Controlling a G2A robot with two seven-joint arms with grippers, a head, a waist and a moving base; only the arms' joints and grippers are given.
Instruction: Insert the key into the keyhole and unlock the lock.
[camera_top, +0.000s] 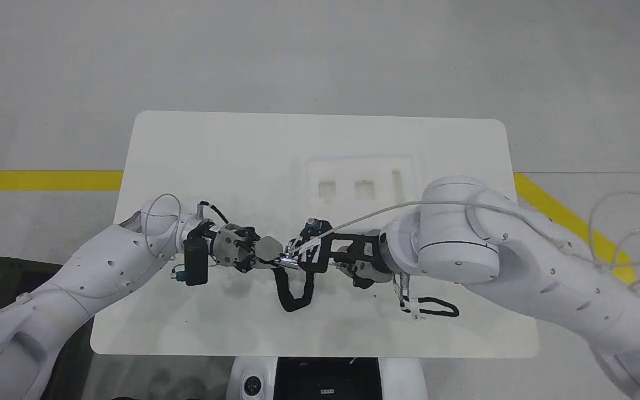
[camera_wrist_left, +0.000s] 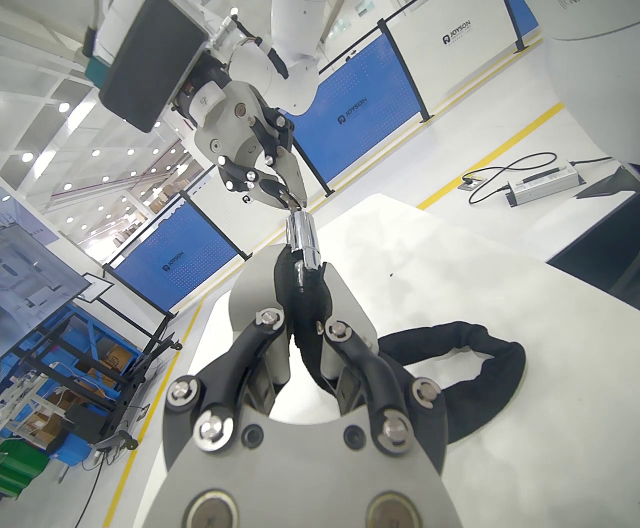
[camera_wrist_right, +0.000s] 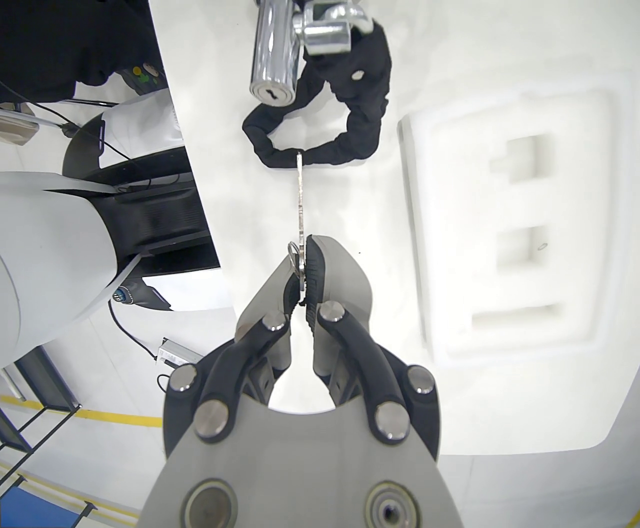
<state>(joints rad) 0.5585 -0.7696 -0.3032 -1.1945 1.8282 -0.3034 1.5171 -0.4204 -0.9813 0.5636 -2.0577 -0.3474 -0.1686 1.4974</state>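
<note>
Nearest the lens, clamped tight on black fabric: left gripper (camera_wrist_left: 300, 280) holding the chain lock (camera_wrist_left: 450, 350) by its sleeve, just behind the chrome cylinder (camera_wrist_left: 302, 237), with the sleeved loop sagging toward the near side of the bench (camera_top: 200, 150). Held over the bench's near middle, cylinder lying roughly left to right, keyhole (camera_wrist_right: 272, 94) end turned right. Facing it from the right, right gripper (camera_wrist_right: 301, 270), fingers narrowed hard onto the bow of the key (camera_wrist_right: 300, 200), blade sticking out leftward past the tips, close to in line with the cylinder's axis. Not yet inserted: blade tip close to the cylinder's end face but seemingly off to one side of the slot; cannot tell whether touching. Judged as the alignment step, with insertion and turning both to come. Calls for a small sideways correction from the right arm, then a straight push leftward along the cylinder, blade matched to the slot. Risk of the tip skating off polished metal, or of the cylinder swivelling in soft fabric under the push. Farther back, right of centre, a white foam tray (camera_top: 365, 185) with recesses, well apart from both.
</note>
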